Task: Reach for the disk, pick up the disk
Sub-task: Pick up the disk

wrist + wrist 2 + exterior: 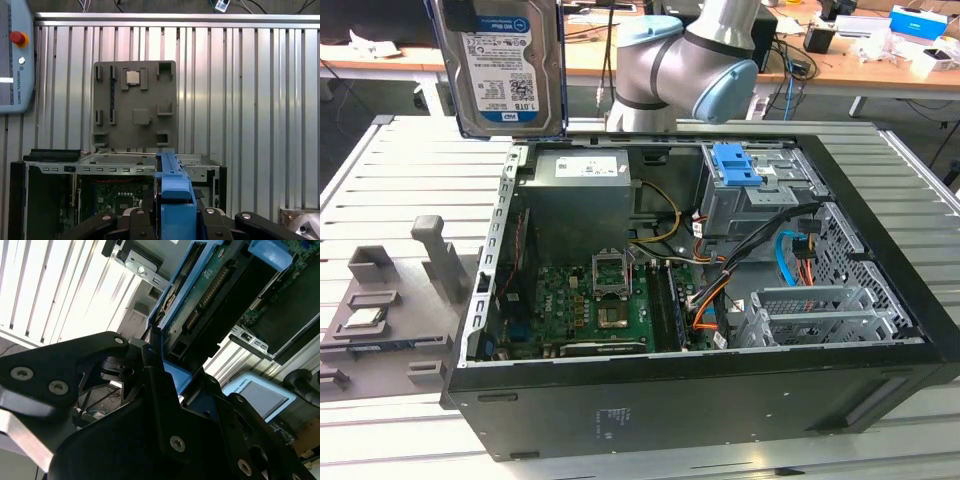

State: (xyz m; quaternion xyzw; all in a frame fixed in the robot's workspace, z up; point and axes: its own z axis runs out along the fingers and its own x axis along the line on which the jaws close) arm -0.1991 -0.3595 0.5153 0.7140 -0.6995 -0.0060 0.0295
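Observation:
The disk [507, 68], a silver-grey hard drive with a white-and-blue label in a blue bracket, hangs upright in the air above the back corner of the open computer case [880, 300], on the exterior view's left. In the first wrist view the disk [175, 192] shows edge-on as a blue bar, and my gripper [175, 220] is shut on it, with black fingers [137, 216] pressed against both sides. The second wrist view shows the green circuit-board underside of the disk [210, 285] rising out of my gripper [172, 385].
The case lies open on a slatted metal table [410, 170], with a blue latch on a grey drive cage [740, 165] inside. A grey fixture plate [134, 125] holding a small silver chip [132, 77] sits beside the case. A teach pendant [15, 60] lies farther off.

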